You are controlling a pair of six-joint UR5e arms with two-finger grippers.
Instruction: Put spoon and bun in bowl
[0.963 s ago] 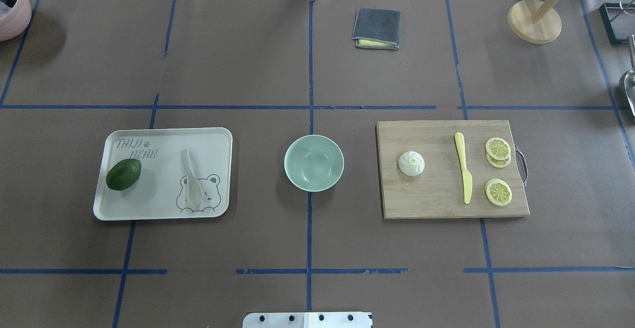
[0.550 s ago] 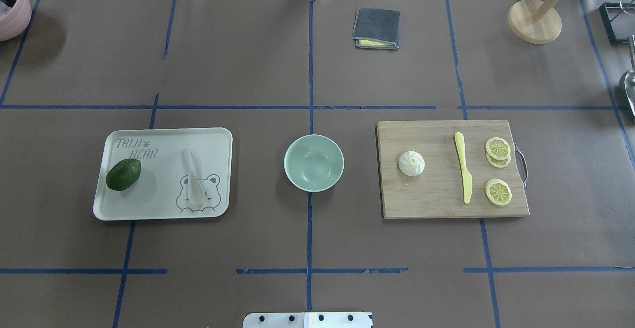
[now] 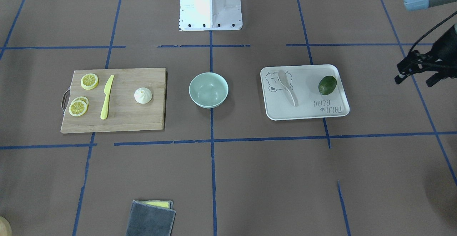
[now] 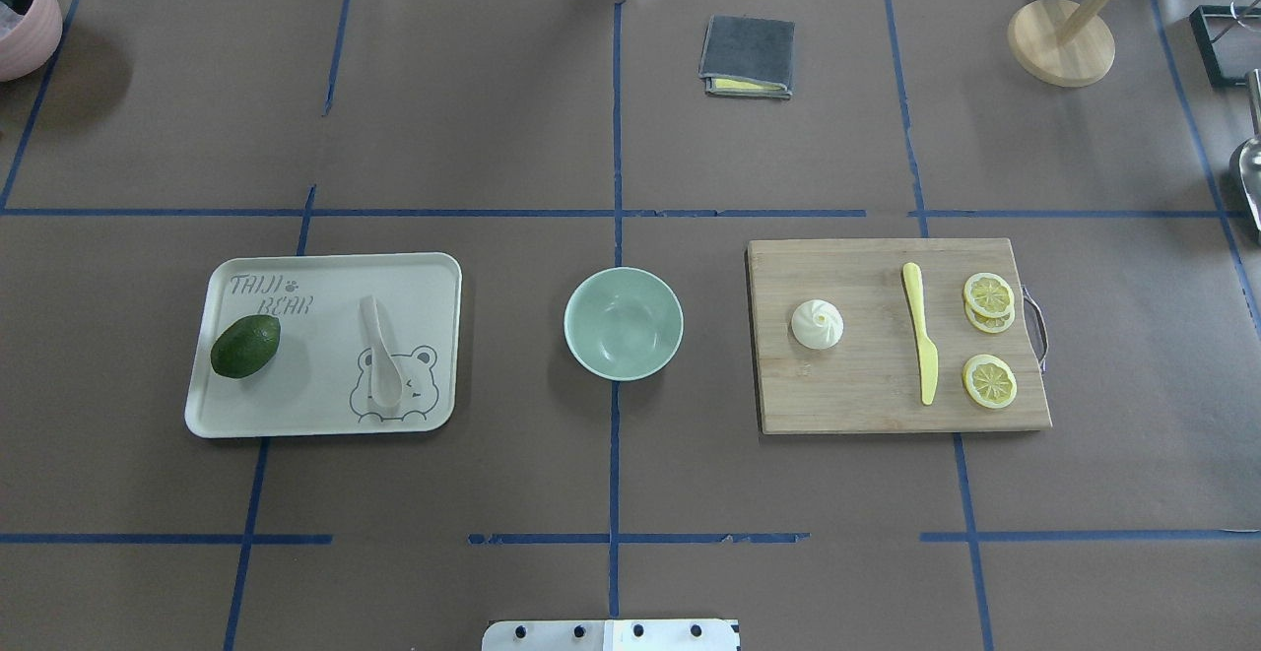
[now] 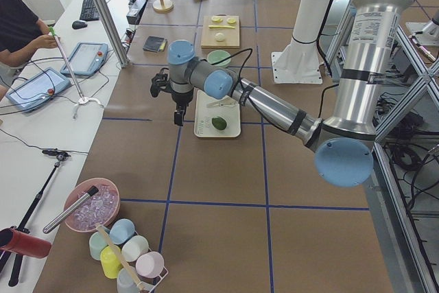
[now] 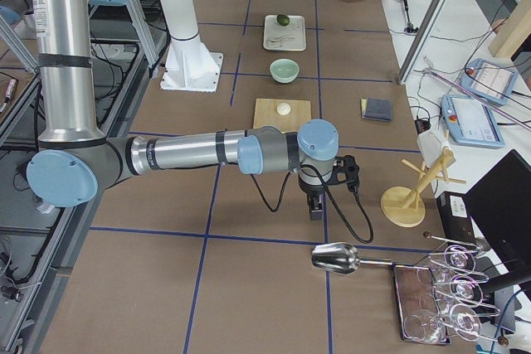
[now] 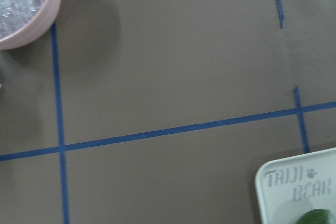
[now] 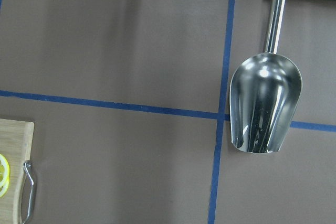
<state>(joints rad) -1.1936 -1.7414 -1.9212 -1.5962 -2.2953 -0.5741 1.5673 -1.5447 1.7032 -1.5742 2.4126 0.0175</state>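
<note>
Looking from the front, the glossy, thick-handled spoon (image 3: 288,87) lies flat at nine o'clock on the smooth tray (image 3: 305,86), with the left jaws far off at three o'clock, wide open; a pinch could skid it. Overhead, the soft-looking pleated bun (image 4: 817,324) sits at nine o'clock on the wooden board (image 4: 867,385), at three o'clock of the slick mint bowl (image 4: 623,324) on the desk (image 4: 493,139); squeezing might dent it. Side views show the right jaws wide open too.
</note>
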